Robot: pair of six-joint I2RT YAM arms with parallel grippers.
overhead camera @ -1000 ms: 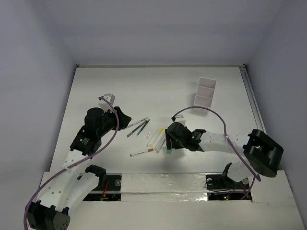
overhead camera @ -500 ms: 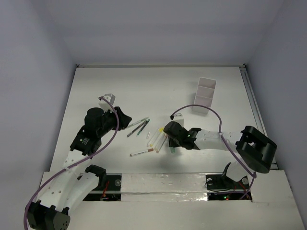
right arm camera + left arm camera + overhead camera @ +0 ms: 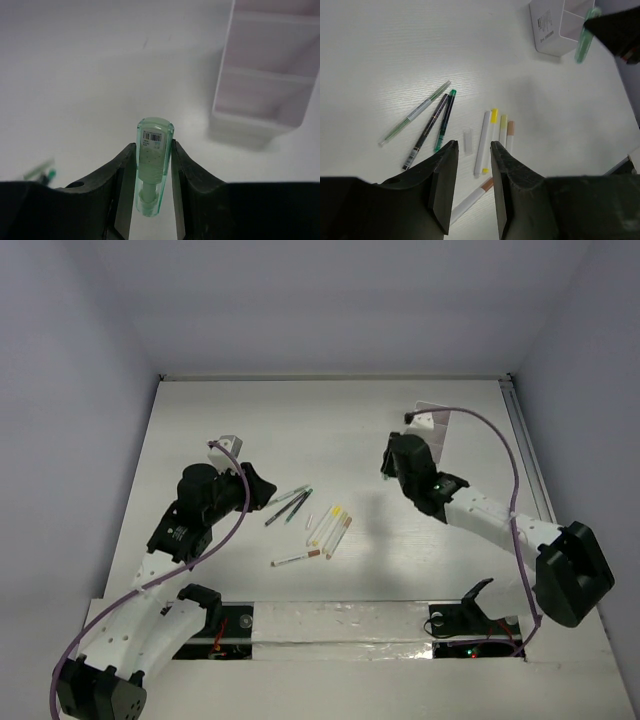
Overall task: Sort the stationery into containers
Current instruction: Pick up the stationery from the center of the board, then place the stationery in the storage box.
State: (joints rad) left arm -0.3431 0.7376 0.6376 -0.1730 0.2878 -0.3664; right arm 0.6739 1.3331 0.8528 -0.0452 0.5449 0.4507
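Top view: right fingers (image 3: 396, 462) sit near the white divided box (image 3: 438, 420), with the arm covering part of it. What they hold is not legible from here.

Right wrist view resolves it. Both fingers are clamped on a translucent green pen (image 3: 154, 165) with a barcode label, held off the counter (image 3: 75, 75). The box lies ahead and to the right, not touching the pen. The compartments in view show only bare white walls and dividers.

Left wrist view: left fingers (image 3: 472, 149) are parted and grip nothing, above the loose items. On the counter lie a pale green pen (image 3: 415, 113), a dark pen (image 3: 426, 131) and a green-capped pen (image 3: 445, 120) close together. Just beside them are a yellow-capped white marker (image 3: 485, 142) and a red-tipped white pen (image 3: 472, 195).
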